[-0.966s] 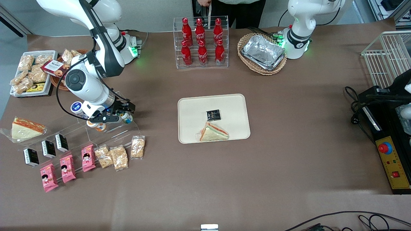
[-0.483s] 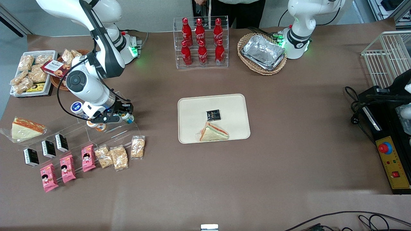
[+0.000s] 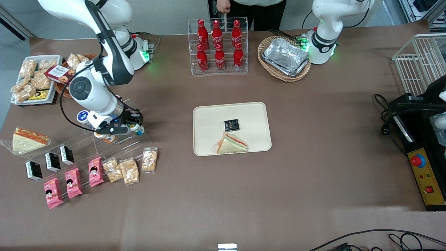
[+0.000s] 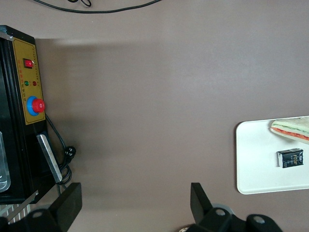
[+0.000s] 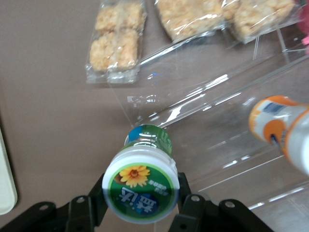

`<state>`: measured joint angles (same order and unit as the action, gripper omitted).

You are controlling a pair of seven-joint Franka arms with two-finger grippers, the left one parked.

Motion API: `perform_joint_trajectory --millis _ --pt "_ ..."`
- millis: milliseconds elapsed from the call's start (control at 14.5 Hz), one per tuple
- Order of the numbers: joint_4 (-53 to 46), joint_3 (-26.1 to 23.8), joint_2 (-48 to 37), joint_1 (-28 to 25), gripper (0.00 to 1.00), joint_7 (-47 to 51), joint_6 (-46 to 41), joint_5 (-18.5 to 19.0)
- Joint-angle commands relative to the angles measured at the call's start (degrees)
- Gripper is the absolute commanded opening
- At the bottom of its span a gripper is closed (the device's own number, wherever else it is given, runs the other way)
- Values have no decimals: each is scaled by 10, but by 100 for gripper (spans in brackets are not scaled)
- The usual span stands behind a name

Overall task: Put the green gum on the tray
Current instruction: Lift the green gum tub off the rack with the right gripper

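Brown tabletop, green gum (image 5: 141, 187) is clamped in the gripper (image 3: 134, 127) over the clear display stand (image 3: 122, 139), well apart from the tray (image 3: 209, 115); the orange-lidded bottle (image 5: 280, 126) could be knocked if the gum is swung sideways.

The gum (image 5: 141, 186) looks like smooth plastic with a glossy printed lid, clamped between the gripper's (image 5: 140, 205) matt black fingers (image 5: 186, 205). Beneath it, a clear acrylic rack (image 5: 231, 121) shines glassily. The tray (image 3: 251, 115) at the table's (image 3: 313, 181) middle seems matt plastic, though hard to judge. The table's brown cover is matt, paper-like. Snack bags (image 5: 116, 41) are glossy film.
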<state>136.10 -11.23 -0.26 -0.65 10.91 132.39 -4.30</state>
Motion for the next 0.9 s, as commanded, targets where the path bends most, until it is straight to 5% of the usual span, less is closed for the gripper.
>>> perform_joint_trajectory --millis 0,414,621,828 --pt "-32 6 -48 5 2 -15 -66 -6" --pt "-247 0 -71 -1 2 -8 -366 -15" --pt "-305 -10 -67 -22 2 55 -400 -69" --pt "-346 -28 -45 -79 1 168 -398 -73"
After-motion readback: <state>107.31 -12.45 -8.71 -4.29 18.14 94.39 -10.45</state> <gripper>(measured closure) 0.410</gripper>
